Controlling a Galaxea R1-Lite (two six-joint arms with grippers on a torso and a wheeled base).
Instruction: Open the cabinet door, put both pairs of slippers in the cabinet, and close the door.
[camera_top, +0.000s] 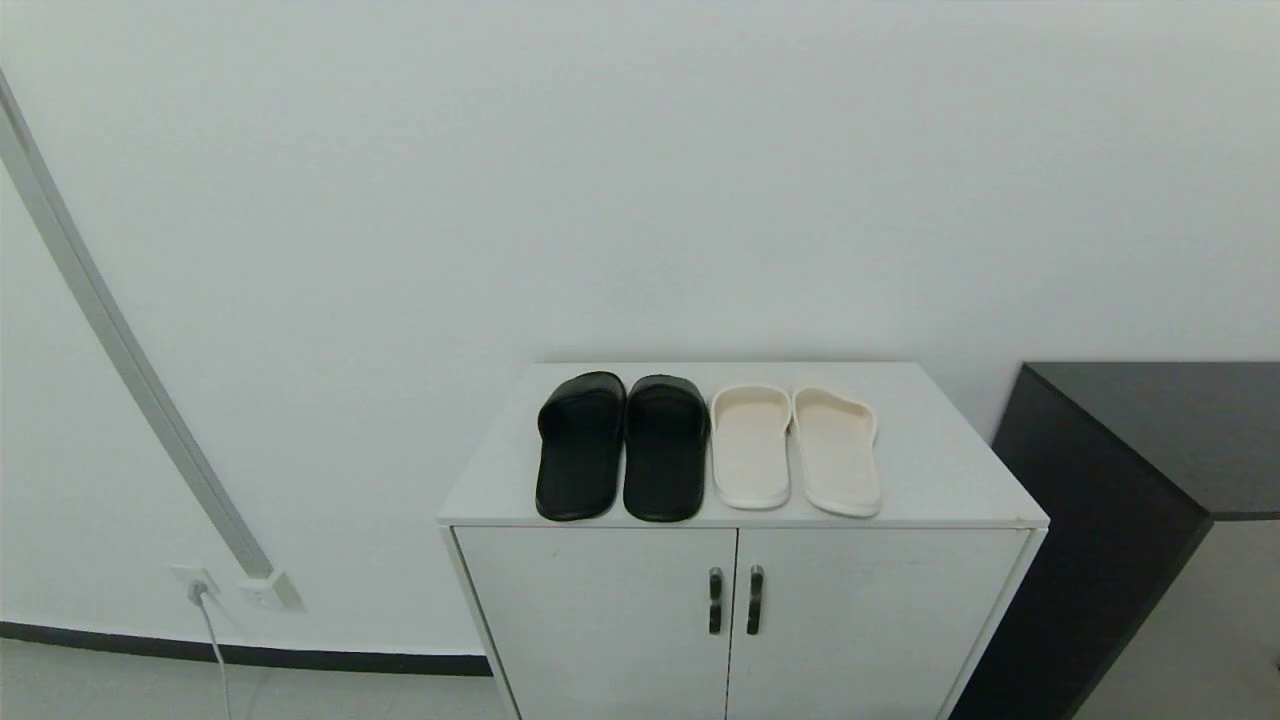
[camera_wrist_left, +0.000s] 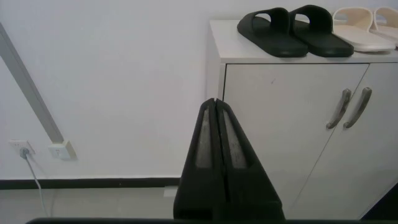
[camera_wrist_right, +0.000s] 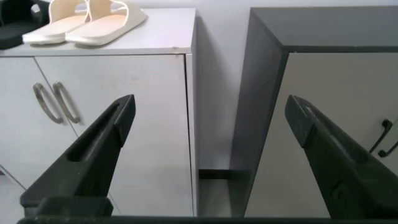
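A white two-door cabinet (camera_top: 930, 470) stood against the wall with both doors shut. A taller-looking dark cabinet (camera_top: 1090, 540) stood just to its right, with a narrow gap between the two. On the white cabinet's top lay both pairs of slippers in a single row, toes to the wall. The black pair (camera_top: 665, 450) sat over the left door and the cream pair (camera_top: 750, 445) over the right (the inner black and cream slippers lay just beside each other). The left gripper (camera_wrist_left: 215, 104) was held in front of the cabinet's left side, clear of the door, its fingers pressed together on nothing. The right gripper (camera_wrist_right: 209, 102) faced the cabinet's right edge, spread wide and empty. Two dark handles (camera_top: 716, 600) flanked the seam between the doors. A wall socket (camera_top: 190, 578) sat low to the cabinet's left.
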